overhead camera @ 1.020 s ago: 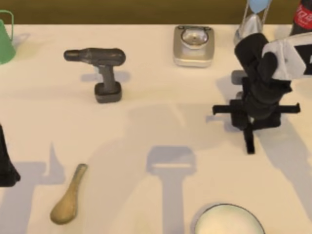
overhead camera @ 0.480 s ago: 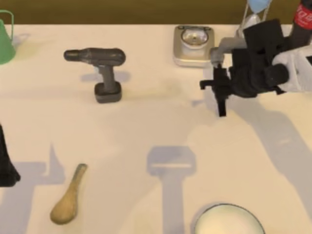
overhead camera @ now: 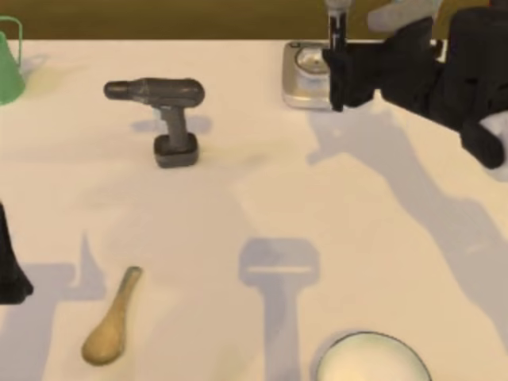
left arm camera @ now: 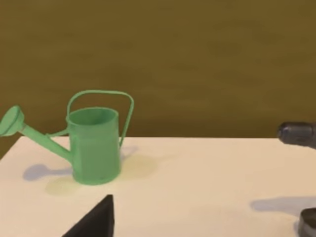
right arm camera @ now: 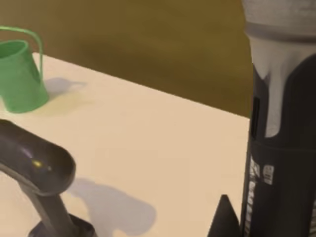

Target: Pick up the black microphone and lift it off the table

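The black microphone (overhead camera: 336, 36) hangs off the table (overhead camera: 238, 198), above its far right part, with my right gripper (overhead camera: 341, 83) shut on its handle. In the right wrist view the microphone (right arm camera: 281, 148) fills the near side as a black handle with a silver-grey head on top, and one fingertip (right arm camera: 224, 219) shows beside it. My left gripper (overhead camera: 8, 270) is parked at the table's left edge, open and holding nothing; only one fingertip (left arm camera: 98, 222) shows in the left wrist view.
A dark grey power drill (overhead camera: 159, 103) stands at the back left. A tan wooden spoon (overhead camera: 111, 317) lies front left. A green watering can (overhead camera: 8, 67) is at the far left corner. A silver scale (overhead camera: 305, 79) sits under the raised gripper, and a white bowl (overhead camera: 369, 361) is at the front edge.
My right arm has risen from the table with the microphone and swung toward the far edge, above the silver scale. The left arm has not moved.
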{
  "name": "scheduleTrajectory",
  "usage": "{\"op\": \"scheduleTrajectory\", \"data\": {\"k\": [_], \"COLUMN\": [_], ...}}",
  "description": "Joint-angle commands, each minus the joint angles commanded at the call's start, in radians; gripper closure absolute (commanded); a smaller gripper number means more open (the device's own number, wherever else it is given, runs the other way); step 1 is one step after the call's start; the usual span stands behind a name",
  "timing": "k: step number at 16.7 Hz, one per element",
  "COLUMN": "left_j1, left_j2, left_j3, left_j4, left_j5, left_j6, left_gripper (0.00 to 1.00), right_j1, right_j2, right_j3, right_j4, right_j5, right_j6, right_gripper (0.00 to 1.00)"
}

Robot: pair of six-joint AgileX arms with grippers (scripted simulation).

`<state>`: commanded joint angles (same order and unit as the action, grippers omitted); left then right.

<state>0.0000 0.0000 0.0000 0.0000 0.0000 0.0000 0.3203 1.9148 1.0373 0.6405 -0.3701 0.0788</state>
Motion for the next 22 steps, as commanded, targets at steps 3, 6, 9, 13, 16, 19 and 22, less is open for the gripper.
{"op": "scheduleTrajectory", "data": {"k": [3, 6, 9, 13, 16, 19, 22], "left_j1": [0.000, 0.000, 0.000, 0.000, 0.000, 0.000, 0.000], "left_j2": [0.000, 0.000, 0.000, 0.000, 0.000, 0.000, 0.000], "left_j3": [0.000, 0.000, 0.000, 0.000, 0.000, 0.000, 0.000], "left_j4": [0.000, 0.000, 0.000, 0.000, 0.000, 0.000, 0.000], "left_j5": [0.000, 0.000, 0.000, 0.000, 0.000, 0.000, 0.000], "left_j6": [0.000, 0.000, 0.000, 0.000, 0.000, 0.000, 0.000], "left_gripper": [0.00, 0.00, 0.00, 0.00, 0.00, 0.00, 0.00], "right_j1": [-0.004, -0.006, -0.006, 0.037, 0.134, 0.242, 0.304], "right_j2": [-0.062, -0.094, -0.094, -0.127, -0.221, -0.330, -0.393], "right_j3": [-0.051, -0.072, -0.072, -0.085, -0.131, -0.183, -0.212], "right_j4": [0.158, 0.222, 0.222, 0.207, 0.172, 0.133, 0.111], "right_j5": [-0.055, -0.080, -0.080, -0.046, 0.047, 0.152, 0.212], "right_j6": [-0.041, -0.061, -0.062, -0.057, -0.052, -0.046, -0.042], "right_gripper": [1.00, 1.00, 1.00, 1.00, 1.00, 1.00, 1.00]}}
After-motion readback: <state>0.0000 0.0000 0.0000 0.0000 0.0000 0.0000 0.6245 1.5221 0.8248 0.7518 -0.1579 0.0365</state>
